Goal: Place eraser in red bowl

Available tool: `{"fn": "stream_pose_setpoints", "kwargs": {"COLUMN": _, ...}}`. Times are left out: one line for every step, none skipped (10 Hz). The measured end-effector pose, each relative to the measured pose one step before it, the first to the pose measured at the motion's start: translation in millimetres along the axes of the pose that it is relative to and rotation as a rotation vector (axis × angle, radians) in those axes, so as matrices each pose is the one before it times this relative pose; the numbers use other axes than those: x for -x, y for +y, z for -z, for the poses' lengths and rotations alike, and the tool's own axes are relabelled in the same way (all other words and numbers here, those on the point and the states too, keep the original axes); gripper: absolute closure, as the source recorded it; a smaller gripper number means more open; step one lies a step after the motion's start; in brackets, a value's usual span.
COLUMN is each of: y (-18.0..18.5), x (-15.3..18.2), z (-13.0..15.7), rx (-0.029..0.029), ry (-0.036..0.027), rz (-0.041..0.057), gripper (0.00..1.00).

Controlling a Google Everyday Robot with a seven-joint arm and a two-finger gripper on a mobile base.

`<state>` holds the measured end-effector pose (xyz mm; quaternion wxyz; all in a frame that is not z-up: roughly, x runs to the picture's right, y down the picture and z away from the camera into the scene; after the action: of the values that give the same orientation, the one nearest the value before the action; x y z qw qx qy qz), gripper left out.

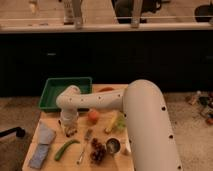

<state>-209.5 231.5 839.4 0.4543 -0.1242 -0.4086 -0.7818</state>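
At about eight o'clock on the pale wooden table (pixel 50 124), the white arm's gripper (pixel 69 131) is down with its fingers fully closed; whether they pinch the small dark eraser is hidden beneath it. The eraser is likely light, stiff and slightly grippy, best pinched across its narrow sides. Only an orange-red sliver of the red bowl (pixel 106 89) peeks behind the arm at twelve o'clock.
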Motion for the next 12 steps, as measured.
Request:
{"fn": "stream_pose_setpoints", "kwargs": {"y": -1.0, "x": -0.12, "z": 1.51, "rx": -0.00085, "ry": 0.00037, "rz": 0.00223, "gripper": 1.0}}
{"fn": "stream_pose_setpoints", "kwargs": {"y": -0.18, "x": 0.71, "z": 0.71, "rx": 0.00232, "ry": -0.00324, "rz": 0.0014, "gripper": 1.0}}
{"fn": "stream_pose_setpoints", "kwargs": {"y": 0.13, "x": 0.32, "z": 0.09, "rx": 0.00049, "ry": -0.0012, "rz": -0.00017, "gripper": 1.0}}
{"fn": "stream_pose_setpoints", "kwargs": {"y": -0.07, "x": 3.31, "z": 2.8, "rx": 0.00899, "ry": -0.00323, "rz": 0.00626, "gripper": 1.0}}
{"fn": "stream_pose_setpoints", "kwargs": {"y": -2.26, "x": 5.48, "z": 8.02, "rx": 0.01536, "ry": 0.00019, "rz": 0.00673, "gripper": 1.0}}
{"fn": "stream_pose_setpoints", "kwargs": {"y": -3.81, "x": 4.1, "z": 9.62, "rx": 0.00901, "ry": 0.00543, "rz": 0.00496, "gripper": 1.0}}
{"fn": "stream_pose_setpoints", "kwargs": {"y": -4.56, "x": 6.22, "z": 14.88, "rx": 0.01322, "ry": 0.00598, "rz": 0.00503, "gripper": 1.0}}
{"fn": "stream_pose_setpoints", "kwargs": {"y": -5.02, "x": 8.41, "z": 18.33, "rx": 0.01845, "ry": 0.00973, "rz": 0.00648, "gripper": 1.0}}
{"fn": "stream_pose_setpoints", "kwargs": {"y": -3.29, "x": 5.76, "z": 11.81, "rx": 0.01259, "ry": 0.0104, "rz": 0.00301, "gripper": 1.0}}
{"fn": "stream_pose_setpoints", "kwargs": {"y": -0.8, "x": 4.08, "z": 7.1, "rx": 0.01042, "ry": 0.01062, "rz": 0.0002, "gripper": 1.0}}
{"fn": "stream_pose_setpoints", "kwargs": {"y": 0.96, "x": 3.29, "z": 6.7, "rx": 0.01116, "ry": 0.01185, "rz": -0.00192, "gripper": 1.0}}
{"fn": "stream_pose_setpoints", "kwargs": {"y": 1.63, "x": 1.6, "z": 8.31, "rx": 0.00932, "ry": 0.01232, "rz": -0.00286, "gripper": 1.0}}
